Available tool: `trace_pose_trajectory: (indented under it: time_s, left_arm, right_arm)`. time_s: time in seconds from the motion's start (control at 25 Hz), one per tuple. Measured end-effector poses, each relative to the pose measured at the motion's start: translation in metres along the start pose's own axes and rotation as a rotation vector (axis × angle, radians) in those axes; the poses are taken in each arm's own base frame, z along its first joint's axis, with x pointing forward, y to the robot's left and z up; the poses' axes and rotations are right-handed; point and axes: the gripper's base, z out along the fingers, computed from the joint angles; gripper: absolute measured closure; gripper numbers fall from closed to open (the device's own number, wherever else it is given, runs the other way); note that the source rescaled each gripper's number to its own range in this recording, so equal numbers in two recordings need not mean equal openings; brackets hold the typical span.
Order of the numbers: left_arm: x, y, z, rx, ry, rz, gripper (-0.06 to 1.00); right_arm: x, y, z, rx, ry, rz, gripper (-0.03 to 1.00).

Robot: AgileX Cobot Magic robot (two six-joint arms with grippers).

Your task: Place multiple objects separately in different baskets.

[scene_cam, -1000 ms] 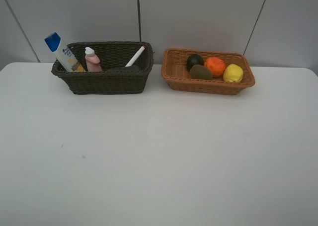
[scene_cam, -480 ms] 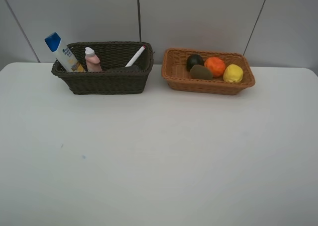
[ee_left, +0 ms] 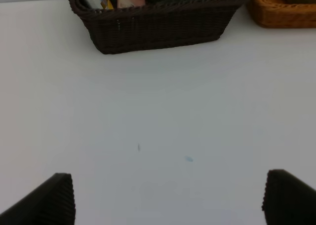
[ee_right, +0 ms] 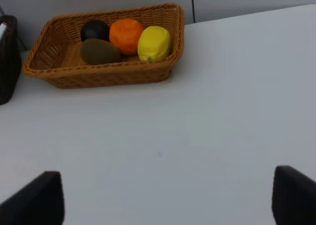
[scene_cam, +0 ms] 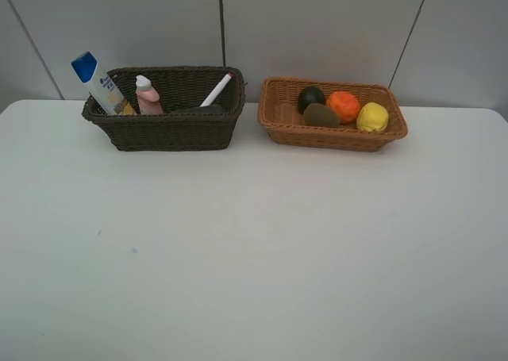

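A broad, flat white table (scene_cam: 254, 250) fills the exterior high view from nine o'clock to three o'clock and down to six. Two tiny bluish specks (scene_cam: 133, 251) mark it toward eight o'clock. Behind, at twelve o'clock, stands a pale grey panelled wall (scene_cam: 317, 28) with dark seams.

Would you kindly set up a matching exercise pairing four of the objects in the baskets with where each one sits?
Things:
1. shampoo bottle
2. white marker
3. lemon
4. mangosteen

Places:
A. right end of the orange-tan basket
B. leaning over the left end of the dark brown basket
C. behind the kiwi, left of the orange
D. propped against the right end of the dark brown basket

Pairs: 1-B, 2-D, 3-A, 4-C
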Motion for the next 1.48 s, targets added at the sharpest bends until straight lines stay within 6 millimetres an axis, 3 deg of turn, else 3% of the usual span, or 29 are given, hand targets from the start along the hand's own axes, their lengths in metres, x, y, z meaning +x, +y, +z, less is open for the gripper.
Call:
trace_pose_trajectory:
  time_s: [1.48]
  left_arm:
    - [0.0000,0.0000,0.0000,0.000,0.000,0.000,-0.06]
  right_arm:
    - [-0.0001,-0.0001,0.0000,0.001,-0.001,0.000,-0.03]
